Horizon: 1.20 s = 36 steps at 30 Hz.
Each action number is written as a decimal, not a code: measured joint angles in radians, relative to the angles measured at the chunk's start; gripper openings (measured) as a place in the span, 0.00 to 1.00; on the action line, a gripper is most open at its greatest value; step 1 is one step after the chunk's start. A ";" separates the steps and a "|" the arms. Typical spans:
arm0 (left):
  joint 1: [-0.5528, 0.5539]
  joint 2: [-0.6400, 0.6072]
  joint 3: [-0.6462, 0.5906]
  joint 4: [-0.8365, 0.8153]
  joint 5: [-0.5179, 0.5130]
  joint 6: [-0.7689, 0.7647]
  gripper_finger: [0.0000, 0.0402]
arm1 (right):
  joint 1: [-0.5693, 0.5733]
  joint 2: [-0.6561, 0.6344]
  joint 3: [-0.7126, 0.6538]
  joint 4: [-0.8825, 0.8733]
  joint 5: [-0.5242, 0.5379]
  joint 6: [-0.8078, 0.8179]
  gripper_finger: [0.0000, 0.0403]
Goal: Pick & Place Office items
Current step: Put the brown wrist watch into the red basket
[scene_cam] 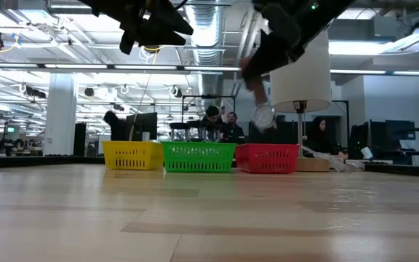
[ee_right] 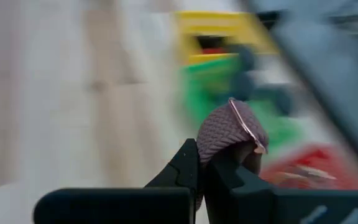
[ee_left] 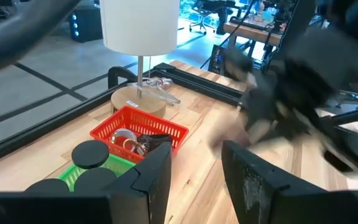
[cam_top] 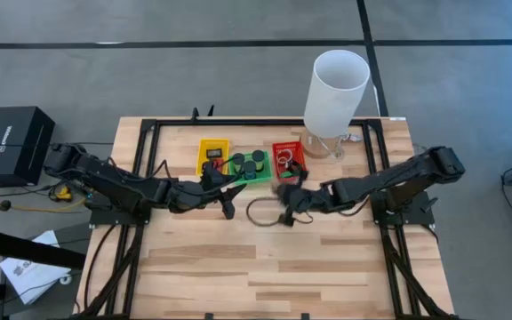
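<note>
Black fingers of the right gripper (ee_right: pixel 219 165) are pinched together on a mauve woven strap (ee_right: pixel 229 134) with a pale edge, and in the high view that gripper (cam_top: pixel 288 197) sits just right of centre, near the red tray (cam_top: pixel 287 156), with a thin dark loop (cam_top: pixel 265 212) hanging from it above the wood. The left gripper (ee_left: pixel 196 171) has its two fingers (ee_left: pixel 154 174) partly apart with nothing between them; in the high view it (cam_top: pixel 223 200) sits just left of centre, below the green tray (cam_top: pixel 249 169). Three trays stand in a row above the middle of the frame: a yellow tray (cam_top: pixel 213 153) with small black and red pieces, the green tray holding dark round cylinders (cam_top: pixel 249 164), and the red tray holding thin rings (ee_left: pixel 124 138). A tall white cylinder (cam_top: pixel 335 92) on a stand rises right of the red tray. Everything rests on a light butcher-block table (cam_top: pixel 265 267) bordered by a black frame (cam_top: pixel 154 129), and the boards in the lower half lie bare. The table stands on a grey floor with dark lines; a black box (cam_top: pixel 16 142) sits at far left. In the low view the trays line the far edge, and beyond them spreads an open workshop with pipes overhead, desks and seated people (scene_cam: pixel 220 124).
</note>
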 joint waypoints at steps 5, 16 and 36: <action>0.000 0.000 0.000 -0.001 0.000 0.000 0.33 | -0.040 -0.099 0.001 -0.087 0.294 -0.008 0.00; -0.002 0.000 0.000 0.001 0.035 -0.034 0.32 | -0.300 -0.024 -0.023 -0.085 0.213 0.035 0.00; -0.003 0.000 -0.002 0.006 0.040 -0.033 0.30 | -0.492 0.146 -0.020 -0.029 0.054 0.052 0.16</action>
